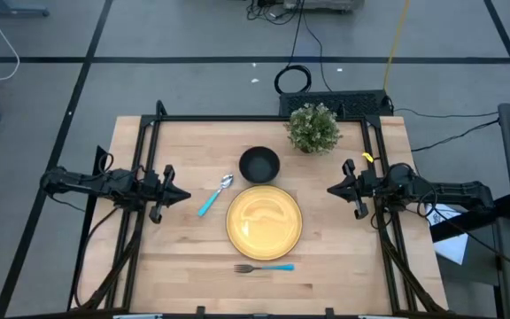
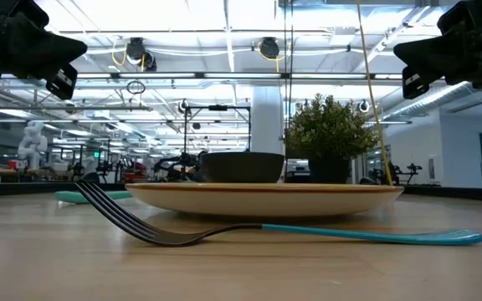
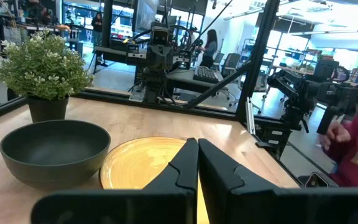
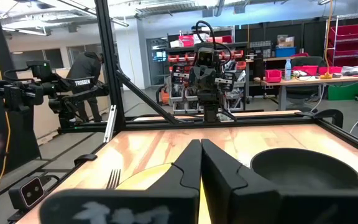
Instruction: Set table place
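High view: spoon [image 1: 214, 196] is being shown lying diagonally beside plate [image 1: 264, 221], nearer left gripper [image 1: 179, 196]; both it and right gripper [image 1: 333, 190] are being held pressed together, empty.

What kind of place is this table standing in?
Probably a robotics lab or workshop: other robot rigs on frames stand beyond the table, red storage bins fill shelves, and the ceiling is open and industrial.

- Bright, even overhead light from ceiling strip fixtures [image 2: 224, 38] fills the room.
- Soft glare sits on the yellow plate [image 1: 265, 220].
- Fork [image 2: 224, 230] foreground slightly soft; shadows faint.
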